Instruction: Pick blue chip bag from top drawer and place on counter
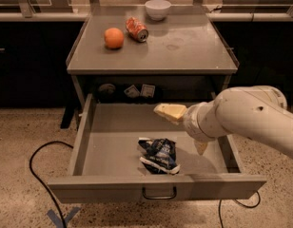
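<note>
The blue chip bag [158, 155] lies crumpled on the floor of the open top drawer [113, 188], near its front middle. My gripper [180, 131] hangs over the drawer just right of and above the bag, open and empty, not touching it. One pale yellow finger [169, 111] points left and the other points down at the right. My white arm comes in from the right edge. The grey counter [184, 46] is above the drawer.
On the counter stand an orange [114, 38], a red-orange soda can [137, 29] lying on its side, and a white bowl [158, 8] at the back. A black cable [39, 175] runs on the speckled floor to the left. Dark cabinets flank the unit.
</note>
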